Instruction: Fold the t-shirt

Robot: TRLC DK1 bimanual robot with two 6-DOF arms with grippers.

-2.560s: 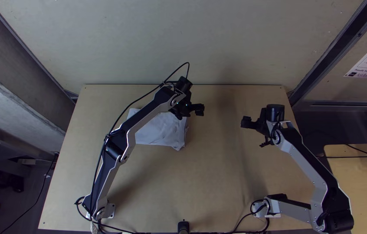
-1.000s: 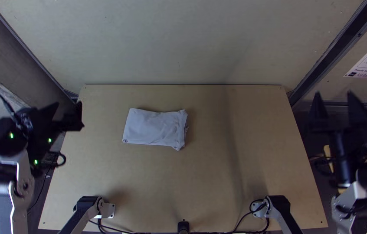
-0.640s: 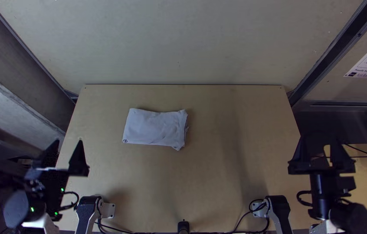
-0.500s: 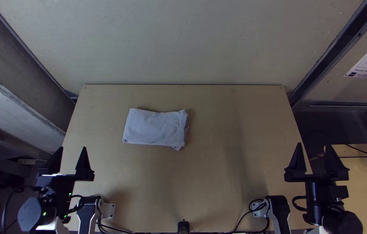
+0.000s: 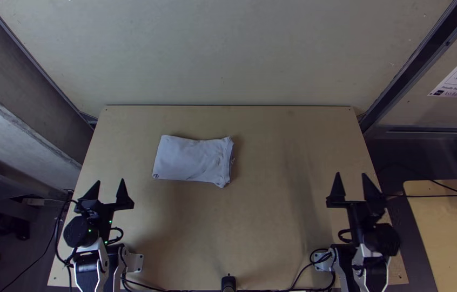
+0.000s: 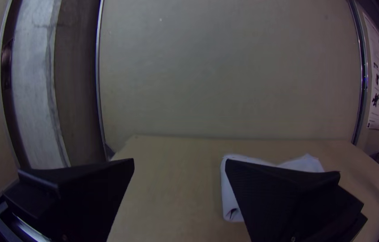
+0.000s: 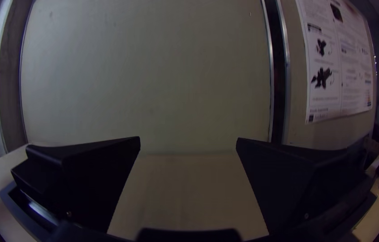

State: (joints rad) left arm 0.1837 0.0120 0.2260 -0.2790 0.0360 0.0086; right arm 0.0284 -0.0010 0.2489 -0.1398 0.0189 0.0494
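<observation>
The white t-shirt (image 5: 193,159) lies folded into a compact rectangle, left of the table's middle, with loose layered edges at its right end. My left gripper (image 5: 111,181) is open over the table's left side, nearer the front than the shirt and apart from it. Over the right side my right gripper (image 5: 350,176) also stands open, well away from the cloth. In the left wrist view, the t-shirt (image 6: 301,164) is partly hidden behind one finger of my left gripper (image 6: 179,162). The right wrist view has bare table between the spread fingers of my right gripper (image 7: 188,138).
The wooden table (image 5: 261,232) has a pale wall (image 5: 228,54) behind its far edge. Beyond the right edge stands another wooden surface (image 5: 450,232) with black cables. A small black post (image 5: 228,282) stands at the near edge, between the arm bases.
The left arm has swung off the t-shirt, out past the left edge and back over the near left. The right arm swung outward, then came back inward. The shirt has not moved.
</observation>
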